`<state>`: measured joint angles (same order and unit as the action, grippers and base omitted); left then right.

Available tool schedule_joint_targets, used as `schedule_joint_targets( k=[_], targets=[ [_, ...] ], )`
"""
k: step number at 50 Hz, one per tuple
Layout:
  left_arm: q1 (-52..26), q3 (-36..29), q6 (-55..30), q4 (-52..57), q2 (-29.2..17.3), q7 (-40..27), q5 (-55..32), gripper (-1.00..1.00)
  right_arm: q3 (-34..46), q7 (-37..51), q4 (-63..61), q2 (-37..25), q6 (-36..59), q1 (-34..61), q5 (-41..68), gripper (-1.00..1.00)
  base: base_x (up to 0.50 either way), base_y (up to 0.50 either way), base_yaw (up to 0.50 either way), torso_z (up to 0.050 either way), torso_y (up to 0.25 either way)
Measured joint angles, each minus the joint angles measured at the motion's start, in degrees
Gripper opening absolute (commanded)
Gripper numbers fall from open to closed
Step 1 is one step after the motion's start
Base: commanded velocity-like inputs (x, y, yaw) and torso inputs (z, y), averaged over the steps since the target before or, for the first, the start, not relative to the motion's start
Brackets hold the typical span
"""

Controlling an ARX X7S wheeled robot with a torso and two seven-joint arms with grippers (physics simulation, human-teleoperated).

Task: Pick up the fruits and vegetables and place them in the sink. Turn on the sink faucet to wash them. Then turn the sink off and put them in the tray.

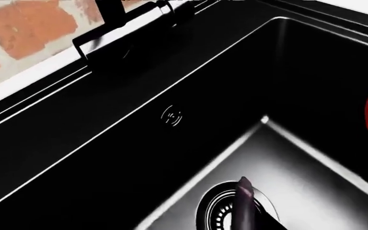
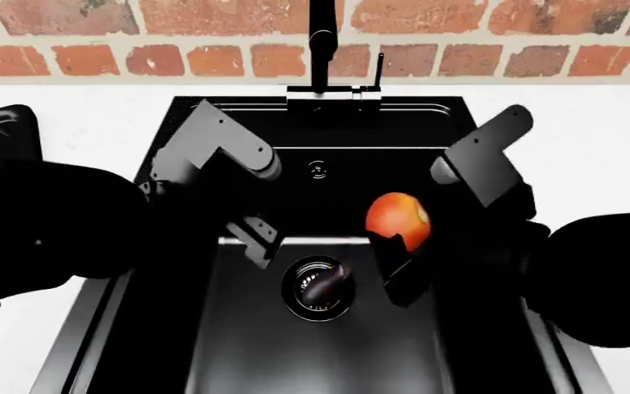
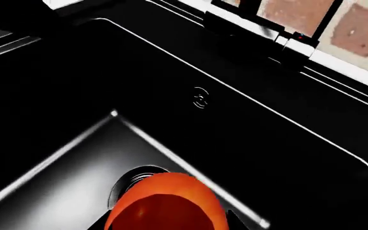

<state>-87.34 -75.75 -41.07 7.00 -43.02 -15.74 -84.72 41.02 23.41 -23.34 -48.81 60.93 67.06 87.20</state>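
Over the black sink (image 2: 239,328), my right gripper (image 2: 399,246) is shut on the orange-red fruit (image 2: 397,217), holding it above the basin floor; the right wrist view shows the fruit (image 3: 165,203) close up between the jaws. The dark purple eggplant (image 2: 321,287) shows over the round drain (image 2: 293,300), and also in the left wrist view, eggplant (image 1: 243,201). My left gripper (image 2: 258,240) hangs just left of the eggplant; its fingers are black on black, so its grip is unclear. The faucet (image 2: 321,41) stands behind the sink. The black tray (image 2: 14,123) sits at far left.
A thin upright lever (image 2: 379,70) stands right of the faucet base. A small round overflow (image 2: 317,169) marks the sink's back wall. White counter (image 2: 85,107) surrounds the basin, with a brick wall (image 2: 184,49) behind it. Both black forearms hang over the sink's sides.
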Motion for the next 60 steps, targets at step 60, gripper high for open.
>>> schedule_joint_targets(
  k=[60],
  targets=[
    [14.3, -10.6, 9.74, -61.61, 37.99, 30.07, 10.87, 1.0, -12.6, 5.58, 4.36, 0.08, -17.51, 8.62, -16.71, -1.0, 0.0, 0.0, 0.0, 0.0, 0.0]
  ],
)
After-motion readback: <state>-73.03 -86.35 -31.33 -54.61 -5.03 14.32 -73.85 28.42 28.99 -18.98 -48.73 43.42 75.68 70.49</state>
